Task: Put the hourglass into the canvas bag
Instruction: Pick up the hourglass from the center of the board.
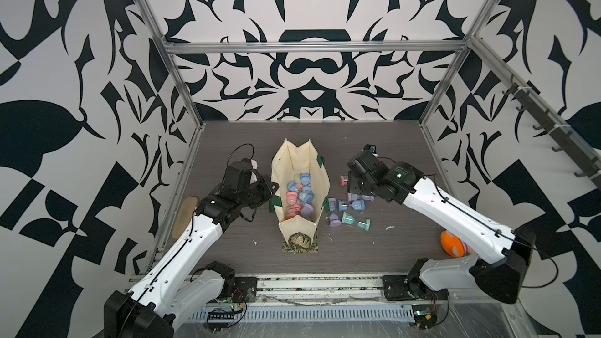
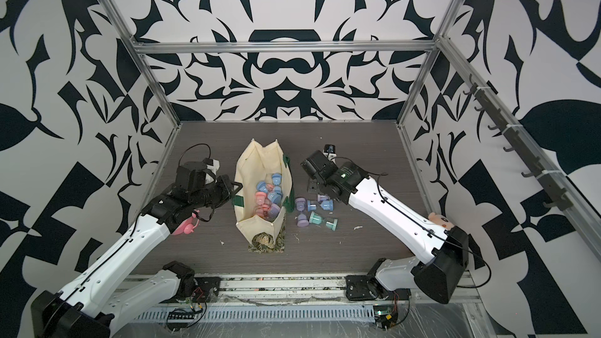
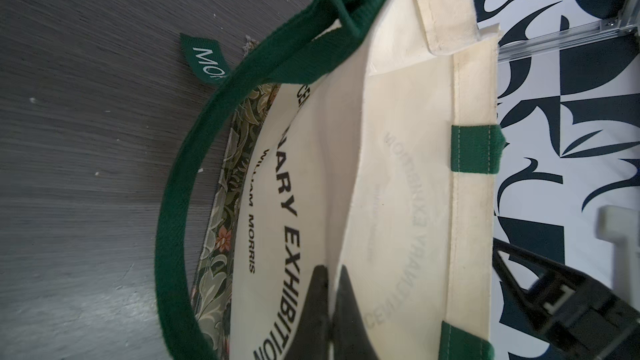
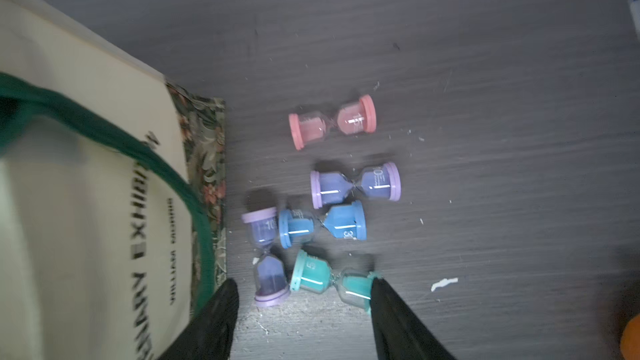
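— Left fingers, state?
— Pressed together on the canvas bag wall, propping its mouth wide. Right fingers: apart, empty, above the loose lot.
— Hourglasses?
— Several lie inside the bag. Five lie on the surface just beside it. The teal hourglass shows between my tips in the right wrist view.
— Step in hand?
— Picking, I judge. Next: lower, straddle the teal waist, close, lift clear of the lilac hourglass beside it, carry over the mouth.
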Controlling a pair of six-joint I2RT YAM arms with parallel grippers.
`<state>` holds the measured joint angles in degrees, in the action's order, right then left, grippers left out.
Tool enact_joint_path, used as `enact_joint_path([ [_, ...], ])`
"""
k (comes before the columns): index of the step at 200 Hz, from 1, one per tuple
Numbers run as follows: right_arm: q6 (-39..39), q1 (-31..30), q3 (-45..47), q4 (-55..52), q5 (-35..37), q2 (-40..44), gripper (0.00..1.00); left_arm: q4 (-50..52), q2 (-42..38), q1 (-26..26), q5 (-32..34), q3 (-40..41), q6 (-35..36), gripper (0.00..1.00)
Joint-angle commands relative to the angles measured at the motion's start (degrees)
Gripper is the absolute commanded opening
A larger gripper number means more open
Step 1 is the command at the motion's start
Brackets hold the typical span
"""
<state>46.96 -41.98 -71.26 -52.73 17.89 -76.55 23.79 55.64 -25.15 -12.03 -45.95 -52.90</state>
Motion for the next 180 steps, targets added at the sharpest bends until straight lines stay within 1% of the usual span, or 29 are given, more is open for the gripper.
enact_joint_path([
  [1, 1.64, 1.63, 3.93, 3.24, -4.11, 0.51, 0.65, -0.40, 0.13, -0.09, -0.45, -0.10, 0.57, 0.00],
  [30, 1.28, 1.81, 8.84, 6.99, -6.25, -0.49, 0.64, -0.36, -0.19, -0.08, -0.45, 0.07, 0.60, 0.00],
  [33, 1.33, 1.85, 9.17, 7.19, -8.13, -0.58, 0.64, -0.41, -0.19, -0.13, -0.45, 0.07, 0.53, 0.00],
  [43, 1.29, 1.83, 10.09, 7.92, -8.86, -0.93, 0.64, -0.41, -0.22, -0.15, -0.45, 0.08, 0.53, 0.00],
  [80, 0.55, 1.85, 11.39, 10.46, -11.17, -2.73, 0.63, -0.58, -0.17, -0.08, -0.54, 0.25, 0.26, 0.00],
  [111, -0.52, 1.38, 11.43, 13.40, -15.47, -6.03, 0.59, -0.59, -0.22, -0.08, -0.39, 0.25, 0.27, 0.00],
  [144, -0.57, -1.31, 10.06, 14.83, -16.47, -10.13, 0.55, -0.68, -0.05, -0.08, -0.36, 0.03, 0.24, 0.00],
  [180, 1.01, -4.70, 8.78, 15.64, -16.22, -14.14, 0.51, -0.85, 0.25, -0.08, -0.47, 0.08, 0.17, 0.00],
])
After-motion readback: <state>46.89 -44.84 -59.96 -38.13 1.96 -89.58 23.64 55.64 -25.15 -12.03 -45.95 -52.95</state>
